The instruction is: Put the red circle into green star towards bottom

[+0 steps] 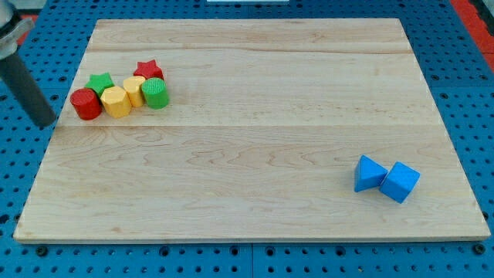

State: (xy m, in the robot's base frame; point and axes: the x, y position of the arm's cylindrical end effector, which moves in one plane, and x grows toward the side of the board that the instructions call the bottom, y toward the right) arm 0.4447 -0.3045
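Only a short stretch of the arm is showing, at the view's upper left corner. A straight dark rod [27,89] is making up most of what is visible of the arm: charcoal to black, round in section, smooth and plain, keeping an even thickness along its length. Its surface is looking matte, with a faint lighter sheen running along one side. My tip [48,123] is ending blunt and flat, the same dark colour as the shaft. Above the rod, a pale grey, metallic-looking piece [11,35] is peeking in, cut off by the frame edge.
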